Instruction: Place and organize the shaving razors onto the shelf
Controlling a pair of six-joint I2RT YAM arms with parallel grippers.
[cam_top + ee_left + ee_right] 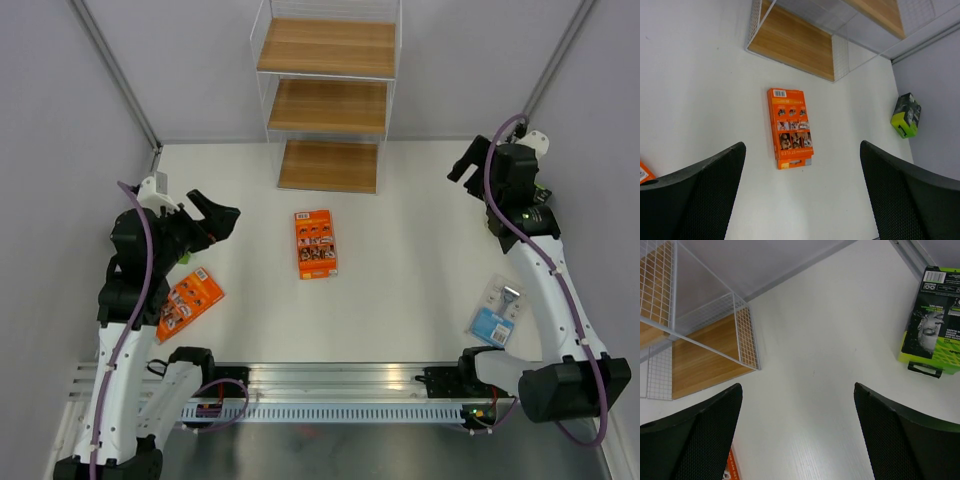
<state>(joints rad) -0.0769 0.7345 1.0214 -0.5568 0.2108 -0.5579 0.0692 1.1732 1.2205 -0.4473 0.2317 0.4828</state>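
Observation:
The shelf (pixel 330 100) stands at the back middle of the white table, and its boards also show in the wrist views (pixel 792 45) (pixel 700 357). One orange razor pack (pixel 315 244) (pixel 790 127) lies flat in the middle, ahead of my left gripper (pixel 215 217) (pixel 802 149), which is open with nothing between its fingers. A second orange pack (pixel 188 302) lies by the left arm. A green-and-black pack (pixel 935 322) (pixel 906 115) sits at the far right, mostly hidden under the right arm. A light blue pack (pixel 497 312) lies near right. My right gripper (pixel 466 160) (pixel 797 387) hangs open above bare table.
Grey walls with slanted metal posts (pixel 115 75) close in the table on the left, right and back. A metal rail (pixel 340 385) with cables runs along the near edge between the arm bases.

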